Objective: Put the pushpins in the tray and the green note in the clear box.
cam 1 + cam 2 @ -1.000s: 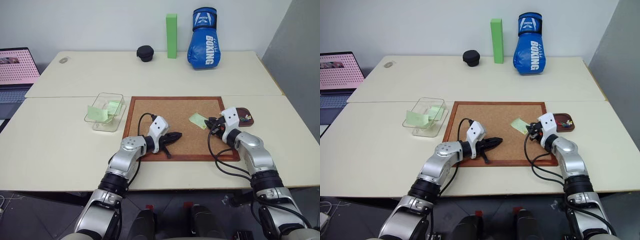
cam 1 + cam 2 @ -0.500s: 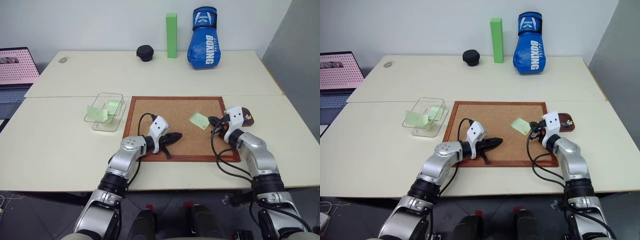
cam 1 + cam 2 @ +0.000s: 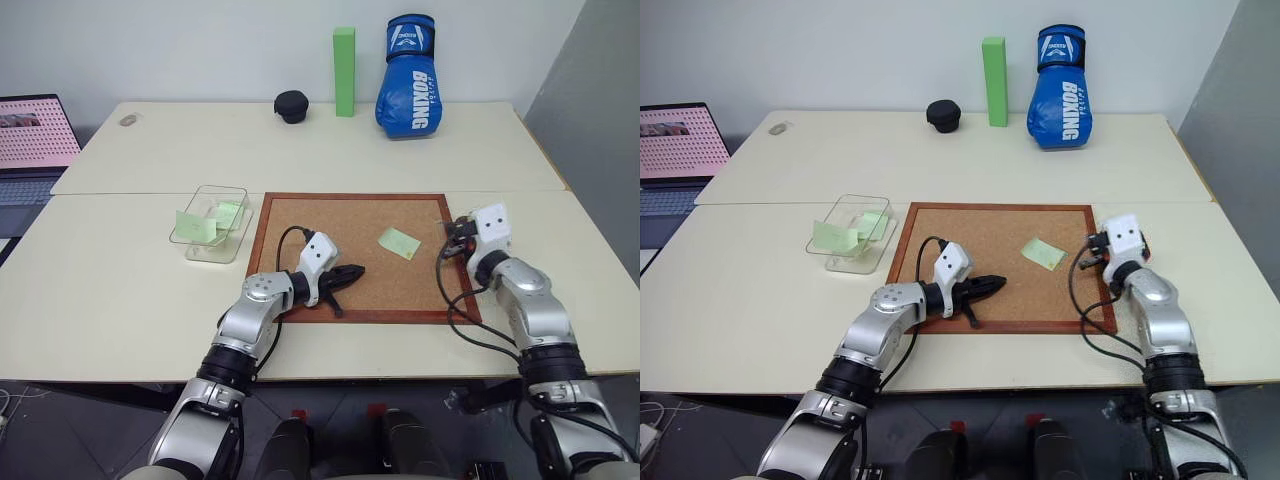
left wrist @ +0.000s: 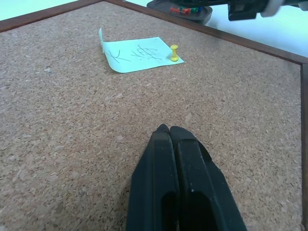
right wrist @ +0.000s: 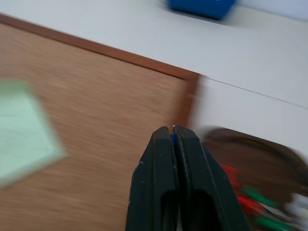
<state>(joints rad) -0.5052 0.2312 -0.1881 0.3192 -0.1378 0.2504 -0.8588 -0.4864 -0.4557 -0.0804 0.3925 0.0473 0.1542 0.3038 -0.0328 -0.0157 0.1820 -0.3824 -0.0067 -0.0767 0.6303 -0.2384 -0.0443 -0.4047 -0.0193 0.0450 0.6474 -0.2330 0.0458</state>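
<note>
Pushpins and green note: one pin in my right claw, note pinned on the corkboard.
Right claw, pressed together, shows a blue speck at its tips, probably a pushpin: tiny, hard, slippery, best nipped by the head. It has swung right from the green note towards the tray, frame right. Note is flimsy; yellow pin holds it. Left claw unchanged, pressed together, empty.

- Bright, even overhead light; soft short shadows under the corkboard frame and boxing glove.
- Head and left wrist views sharp.
- Right wrist view motion-blurred: green note, tray smeared.
</note>
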